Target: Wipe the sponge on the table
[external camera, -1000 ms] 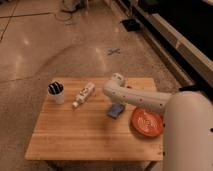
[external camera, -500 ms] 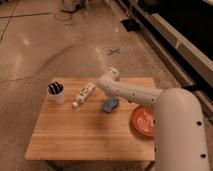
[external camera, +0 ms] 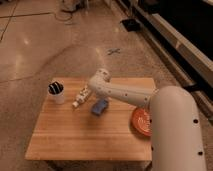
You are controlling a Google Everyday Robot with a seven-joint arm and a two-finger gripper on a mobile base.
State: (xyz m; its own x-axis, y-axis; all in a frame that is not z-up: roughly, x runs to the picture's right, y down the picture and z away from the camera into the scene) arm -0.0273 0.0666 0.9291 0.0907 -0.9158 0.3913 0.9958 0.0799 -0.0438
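I've got the pincer right above the sponge, which it holds mid-counter, with a white bottle just beside it. I judge this the wiping contact; next calls for steady downward pressure.

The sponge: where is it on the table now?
In the camera view, the sponge is mid-table, between the white bottle and the red bowl, held in the gripper.

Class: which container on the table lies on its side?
The bottle, beside the sponge; cup and bowl sit upright. The gripper holds the sponge.
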